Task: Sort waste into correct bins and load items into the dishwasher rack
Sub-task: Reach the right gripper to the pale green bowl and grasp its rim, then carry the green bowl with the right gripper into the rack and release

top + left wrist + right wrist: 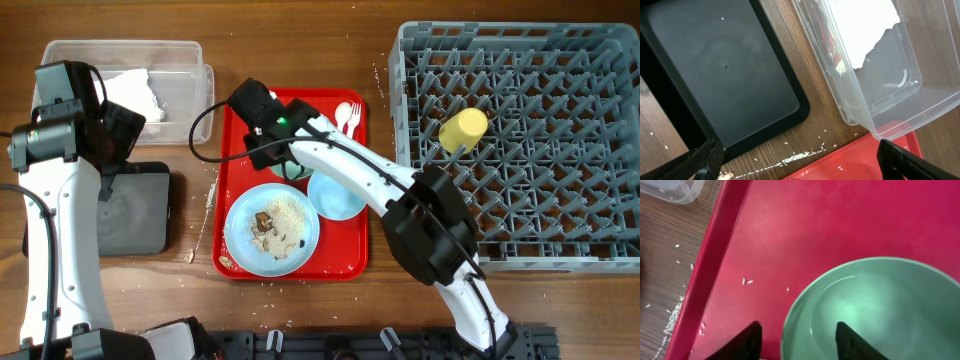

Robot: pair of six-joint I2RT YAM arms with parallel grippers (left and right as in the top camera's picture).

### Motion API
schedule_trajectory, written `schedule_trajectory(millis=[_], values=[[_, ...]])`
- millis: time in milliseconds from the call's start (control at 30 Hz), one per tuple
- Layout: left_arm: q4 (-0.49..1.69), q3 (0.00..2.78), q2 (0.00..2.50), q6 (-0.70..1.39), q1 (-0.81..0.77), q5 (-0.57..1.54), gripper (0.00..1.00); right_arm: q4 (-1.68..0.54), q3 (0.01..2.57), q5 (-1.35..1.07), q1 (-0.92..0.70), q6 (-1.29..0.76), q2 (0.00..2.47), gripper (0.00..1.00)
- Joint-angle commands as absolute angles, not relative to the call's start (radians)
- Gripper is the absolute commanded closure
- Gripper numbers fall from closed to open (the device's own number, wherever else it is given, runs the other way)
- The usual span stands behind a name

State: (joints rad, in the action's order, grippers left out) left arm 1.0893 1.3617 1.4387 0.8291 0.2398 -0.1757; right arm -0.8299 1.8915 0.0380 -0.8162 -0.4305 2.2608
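Note:
In the right wrist view my right gripper (pixel 798 326) stands open astride the near rim of the pale green bowl (pixel 875 305), one finger outside it and one inside. From overhead the arm covers most of that bowl (pixel 291 170). Beside it on the red tray (pixel 238 135) are the light blue bowl (pixel 336 196), the light blue plate (pixel 271 228) with brown scraps and rice, and the white spoon and fork (pixel 349 118). The yellow cup (pixel 463 129) lies in the grey rack (pixel 560 200). My left gripper (pixel 797 150) is open and empty between the black tray (pixel 725 65) and the clear tub (pixel 890 95).
White napkins (pixel 135 92) lie in the clear tub (pixel 125 62), and something red (pixel 828 41) shows through its wall. The black tray (pixel 135 208) holds nothing. Rice grains (pixel 800 157) are scattered on the wood by the red tray's corner (pixel 860 160).

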Motion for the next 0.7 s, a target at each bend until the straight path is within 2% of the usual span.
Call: schedule_trajectory(millis=[0, 133, 267, 467, 667], values=[[1.089, 1.365, 1.428, 0.842, 0.244, -0.192, 0.00, -0.831, 1.903, 0.030, -0.825, -0.448, 2.301, 0.59], [1.089, 1.365, 1.428, 0.842, 0.244, -0.192, 0.00, -0.831, 1.902, 0.033, -0.839, -0.448, 2.318, 0.67], [1.089, 1.365, 1.428, 0.842, 0.244, -0.192, 0.00, -0.831, 1.902, 0.091, -0.866, -0.448, 2.320, 0.68], [1.089, 1.365, 1.428, 0.842, 0.244, -0.192, 0.00, -0.831, 1.907, 0.105, -0.878, -0.448, 2.319, 0.96], [1.089, 1.365, 1.428, 0.842, 0.244, -0.192, 0.00, -0.898, 2.004, 0.105, -0.853, -0.417, 2.245, 0.96]])
